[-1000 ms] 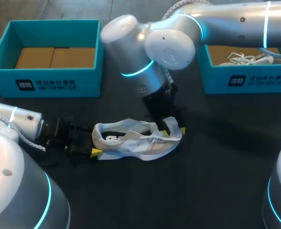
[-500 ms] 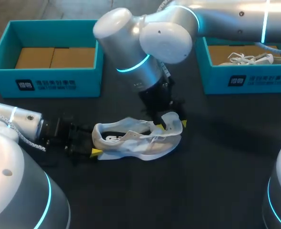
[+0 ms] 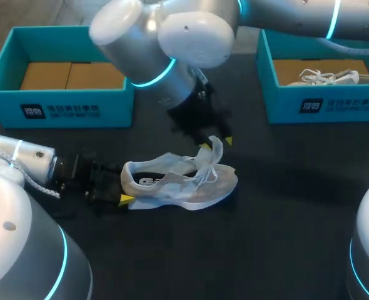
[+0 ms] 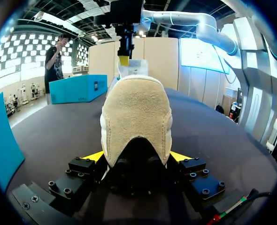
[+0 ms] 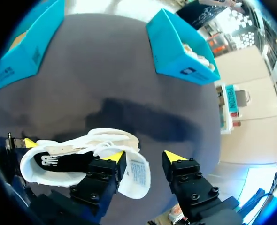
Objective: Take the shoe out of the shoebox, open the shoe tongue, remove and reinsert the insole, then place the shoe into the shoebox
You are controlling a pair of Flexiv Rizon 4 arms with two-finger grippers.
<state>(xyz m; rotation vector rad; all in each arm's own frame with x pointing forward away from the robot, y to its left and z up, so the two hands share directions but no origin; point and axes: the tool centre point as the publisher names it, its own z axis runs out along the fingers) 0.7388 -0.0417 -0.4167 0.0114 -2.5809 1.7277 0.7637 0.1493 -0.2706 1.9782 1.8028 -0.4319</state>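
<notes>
1. Your left jaws pinch the heel of the shoe (image 4: pixel 136 117), with one yellow tip on each side of it, low over the desk (image 3: pixel 278 244).
2. Your right jaws are spread and hang just above the middle of the shoe. The tongue (image 5: pixel 137 172) is between them. It lies against one finger, and there is a clear gap to the other.
3. The shoe is white and out of both boxes. It sits sole down on the desk, near the middle. Its heel points at your left arm (image 3: pixel 28 164) and its toe points the other way.
4. The tongue stands up out of the shoe's opening, nearly upright. The right wrist view shows its label side.
5. The inside of the shoe shows dark through the open top, back by the heel.
6. White laces (image 3: pixel 207 175) hang loose over the front of the shoe.
7. Your right arm (image 3: pixel 166 56) comes in from the far right and reaches past the middle. Its wrist is above the shoe.
8. The left shoebox (image 3: pixel 59 111) is teal and open, at the far left of the desk and well apart from the shoe. It has brown cardboard (image 3: pixel 72 75) inside.
9. The right shoebox (image 3: pixel 322 105) is teal and open, at the far right. A second white shoe (image 3: pixel 327 77) lies in it.
</notes>
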